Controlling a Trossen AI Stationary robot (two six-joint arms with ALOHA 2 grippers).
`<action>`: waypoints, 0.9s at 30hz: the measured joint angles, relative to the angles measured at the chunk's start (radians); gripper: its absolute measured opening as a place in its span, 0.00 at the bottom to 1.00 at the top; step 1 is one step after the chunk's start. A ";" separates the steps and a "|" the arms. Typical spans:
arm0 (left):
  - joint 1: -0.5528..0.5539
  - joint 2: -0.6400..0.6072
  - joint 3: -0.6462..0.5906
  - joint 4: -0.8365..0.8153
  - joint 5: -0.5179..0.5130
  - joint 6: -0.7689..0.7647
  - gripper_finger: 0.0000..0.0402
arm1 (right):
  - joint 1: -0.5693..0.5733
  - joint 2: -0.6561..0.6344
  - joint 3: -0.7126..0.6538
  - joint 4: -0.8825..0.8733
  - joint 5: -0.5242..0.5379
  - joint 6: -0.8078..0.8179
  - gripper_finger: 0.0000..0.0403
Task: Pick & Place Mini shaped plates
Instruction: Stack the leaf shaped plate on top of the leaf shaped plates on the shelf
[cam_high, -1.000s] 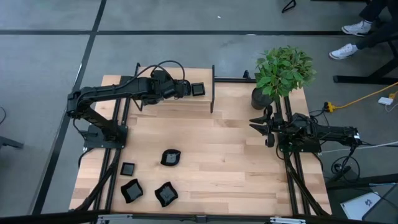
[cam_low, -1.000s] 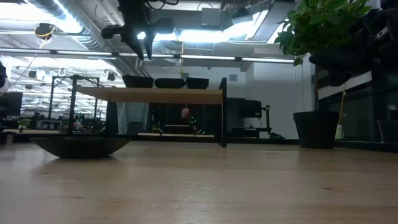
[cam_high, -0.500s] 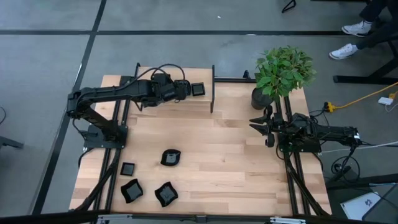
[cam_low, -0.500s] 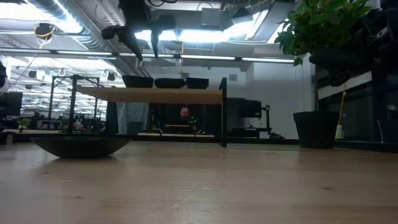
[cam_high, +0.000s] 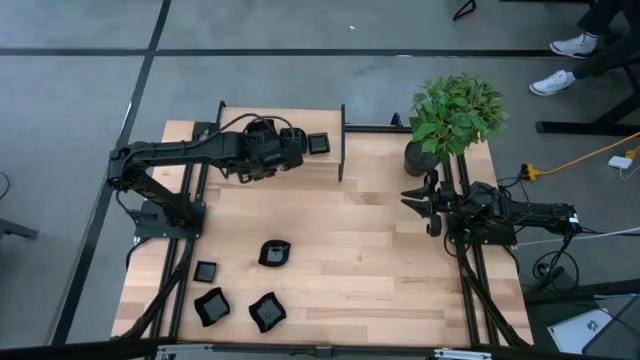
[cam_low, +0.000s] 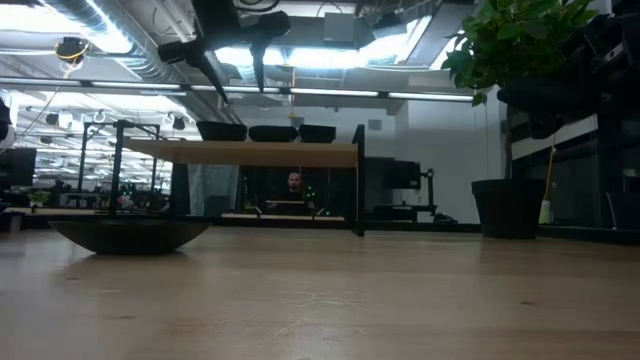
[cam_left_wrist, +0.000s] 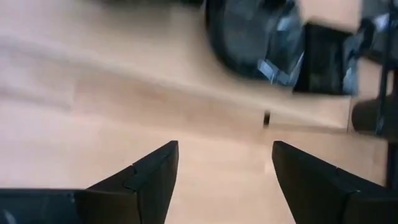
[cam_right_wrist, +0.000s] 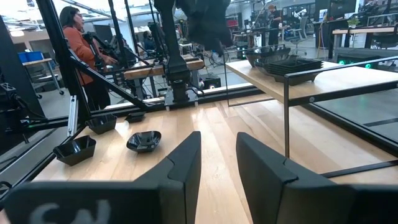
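From above, the left arm is stretching toward 11 o'clock over the shelf (cam_high: 280, 165), its left gripper (cam_high: 290, 148) hanging empty beside a square plate (cam_high: 317, 144); four plates (cam_high: 274, 253) are lying at 7 o'clock. The right gripper (cam_high: 412, 197) is waiting at 3 o'clock. The low view is showing spread fingers (cam_low: 257, 55) above shelved plates (cam_low: 272, 132). The left wrist view is showing jaws apart. The right wrist view is showing its jaws slightly parted, empty, plus a person (cam_right_wrist: 78, 43).

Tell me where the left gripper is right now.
High view: the left gripper hovers open over the raised shelf at the table's far left, beside the plates there.
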 joint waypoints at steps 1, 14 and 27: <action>0.000 0.000 0.000 -0.002 0.037 -0.020 0.63 | 0.000 0.000 0.000 0.000 0.000 0.000 0.26; -0.058 0.036 0.000 -0.055 0.384 -0.196 0.64 | 0.000 0.000 0.000 0.000 0.000 0.000 0.26; -0.219 0.120 0.000 -0.100 0.580 -0.455 0.64 | 0.000 0.000 0.000 0.000 0.000 0.000 0.26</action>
